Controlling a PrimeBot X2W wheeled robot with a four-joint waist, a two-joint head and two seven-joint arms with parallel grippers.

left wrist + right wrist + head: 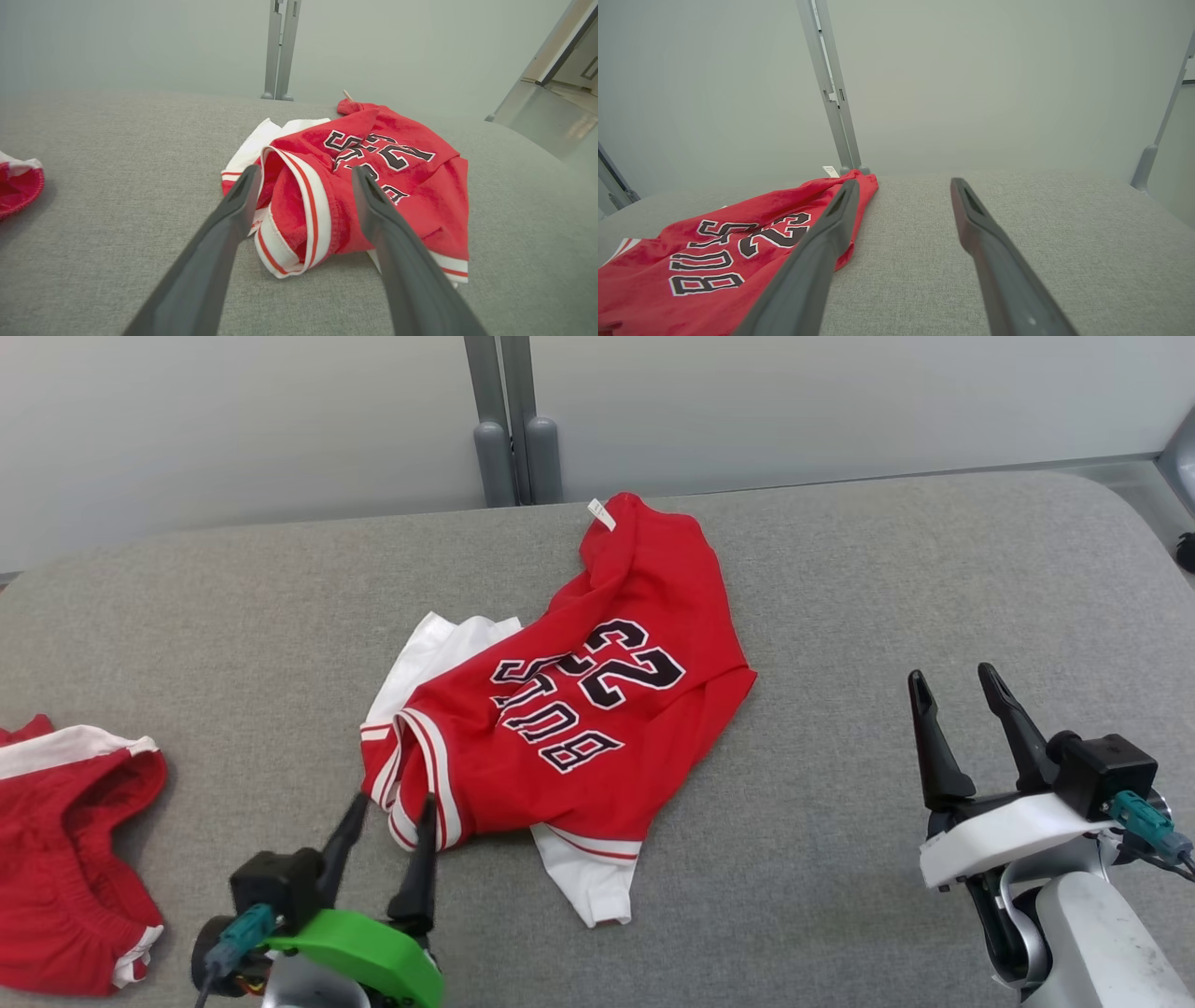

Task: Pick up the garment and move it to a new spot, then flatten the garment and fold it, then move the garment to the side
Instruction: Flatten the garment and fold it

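A crumpled red garment (569,709), a jersey with black-and-white lettering and white trim, lies in the middle of the grey padded surface (840,616). White parts stick out at its left and lower edges. My left gripper (392,812) stands open at the garment's lower left corner, its fingers either side of the striped trim (303,219), with nothing gripped. My right gripper (957,686) is open and apart from the garment, off to its right over bare surface. In the right wrist view the garment (719,252) lies to the left of the fingers.
A second red piece of clothing with white trim (65,859) lies at the surface's left edge, also seen in the left wrist view (18,186). Grey upright posts (509,429) stand behind the far edge against a pale wall. Bare surface stretches right of the garment.
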